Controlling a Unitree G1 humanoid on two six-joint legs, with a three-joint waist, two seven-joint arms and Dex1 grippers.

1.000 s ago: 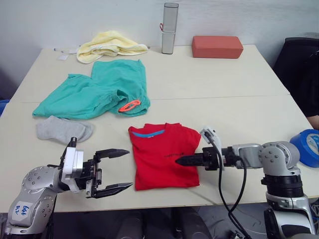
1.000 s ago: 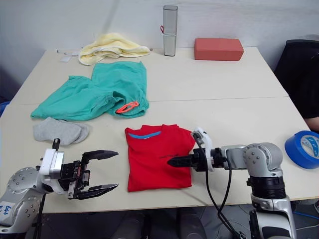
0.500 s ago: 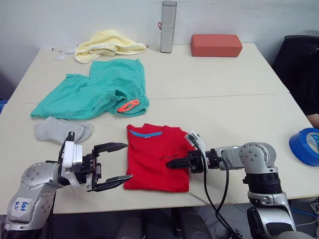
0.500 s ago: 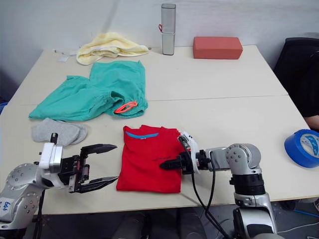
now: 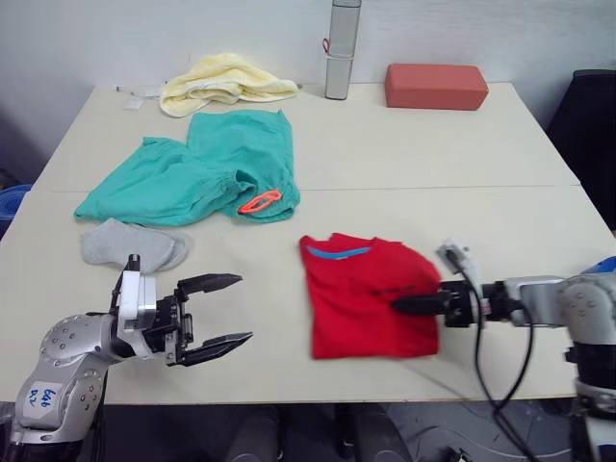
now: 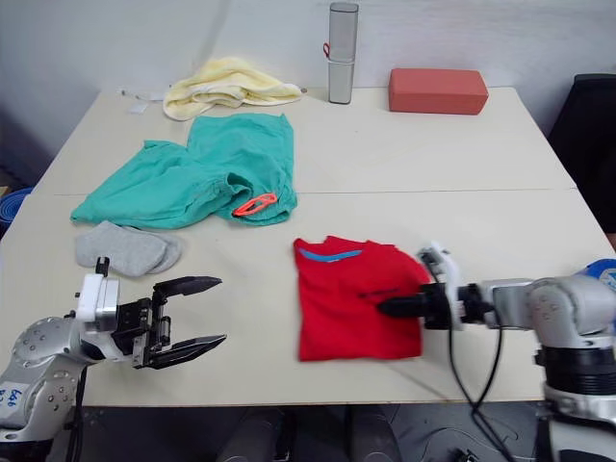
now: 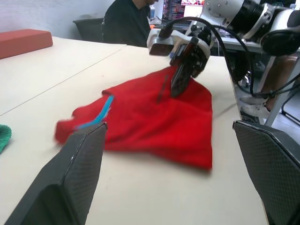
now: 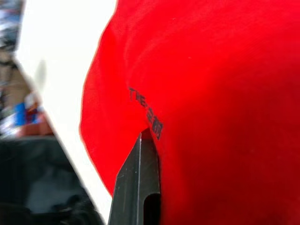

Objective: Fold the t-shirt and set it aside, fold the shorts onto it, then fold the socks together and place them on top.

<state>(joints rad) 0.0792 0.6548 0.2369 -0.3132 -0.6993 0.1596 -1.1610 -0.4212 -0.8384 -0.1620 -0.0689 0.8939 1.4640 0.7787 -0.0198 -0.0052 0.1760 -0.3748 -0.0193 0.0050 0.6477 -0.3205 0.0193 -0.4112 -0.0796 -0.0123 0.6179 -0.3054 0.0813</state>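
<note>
Nearest me, my left gripper (image 5: 223, 310) hovers over bare tabletop (image 5: 433, 164) with jaws wide apart, holding nothing. My right gripper (image 5: 402, 305) has its jaws pinched shut on the right edge of the folded t-shirt (image 5: 361, 295). The cloth looks soft and light, so I'd grip it at a doubled edge. Farther off lie the socks (image 5: 130, 245), then the shorts (image 5: 197, 173).

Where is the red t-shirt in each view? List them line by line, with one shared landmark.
Left eye: the t-shirt lies by the table's near edge, right of centre.
Right eye: same spot.
Left wrist: on the table ahead of the left tool, at.
Right wrist: close up.
Shared landmark: the right tool gripping its right edge.
</note>
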